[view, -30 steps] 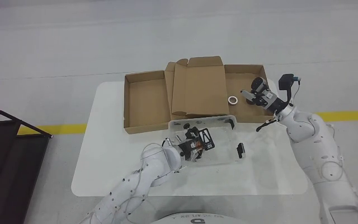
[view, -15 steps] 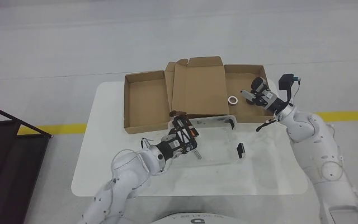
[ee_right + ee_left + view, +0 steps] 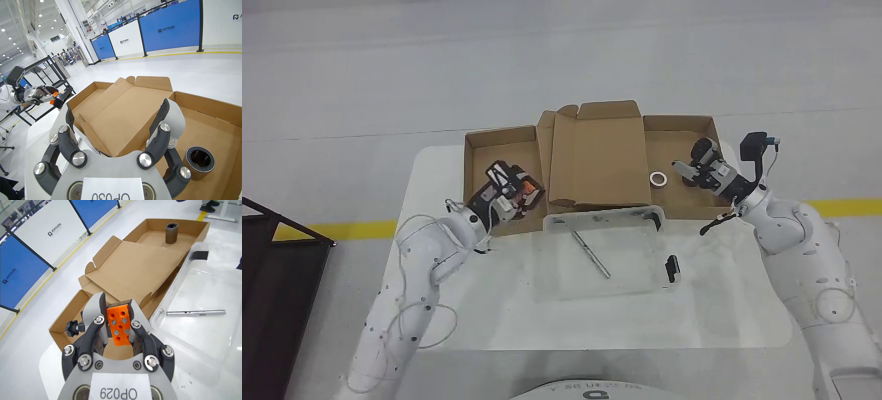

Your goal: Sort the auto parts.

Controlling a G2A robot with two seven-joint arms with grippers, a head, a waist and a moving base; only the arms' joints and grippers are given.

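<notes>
While cardboard box point(image 3: 594, 150) sits on white table point(image 3: 492, 322), yellow line point(image 3: 357, 230) crosses floor point(image 3: 542, 60).

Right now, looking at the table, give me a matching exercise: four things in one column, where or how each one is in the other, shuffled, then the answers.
Things:
1. orange block
2. metal rod
3. dark sleeve
4. right gripper

Places or states:
A. lying in the clear tray
B. open, above the cardboard box
C. clamped in the left gripper
D. standing upright in the box's right compartment

Pairs: 1-C, 2-A, 3-D, 4-B.
</notes>
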